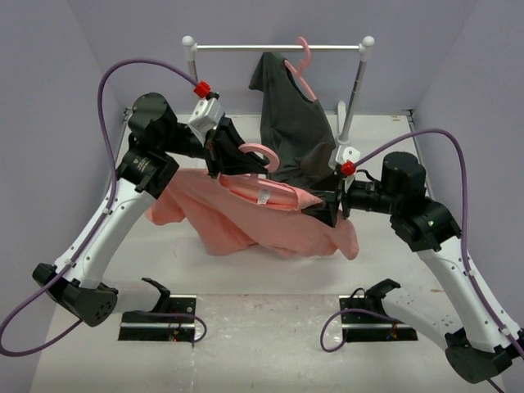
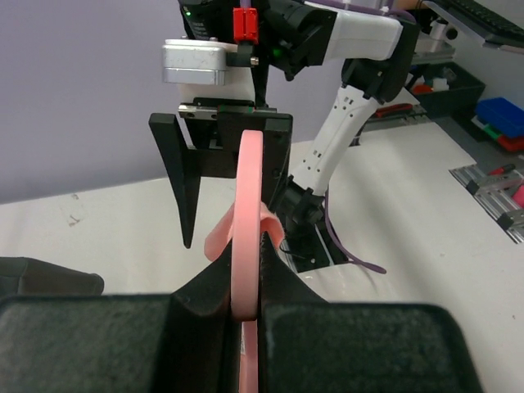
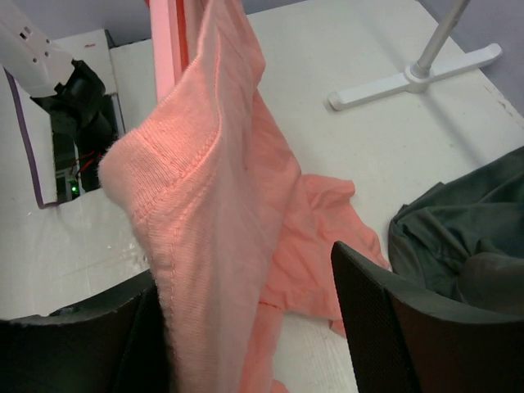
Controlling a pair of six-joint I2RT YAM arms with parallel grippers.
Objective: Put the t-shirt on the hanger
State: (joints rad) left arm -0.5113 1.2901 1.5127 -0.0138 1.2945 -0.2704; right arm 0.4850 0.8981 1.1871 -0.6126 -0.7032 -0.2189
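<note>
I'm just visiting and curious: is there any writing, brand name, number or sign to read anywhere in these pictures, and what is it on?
No text can be read in any of the three views.
White tag at the neck of the pink t-shirt: too small to read.
Silver box in the left wrist view: no lettering shows on it.

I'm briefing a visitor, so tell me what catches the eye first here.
A salmon-pink fabric t-shirt sprawls mid-table between the two arms, one edge lifted between the open jaws of the right gripper. The left gripper is clamped on a thin pink plastic hanger at its far edge. Behind, a dark grey shirt hangs from a white rail.
</note>
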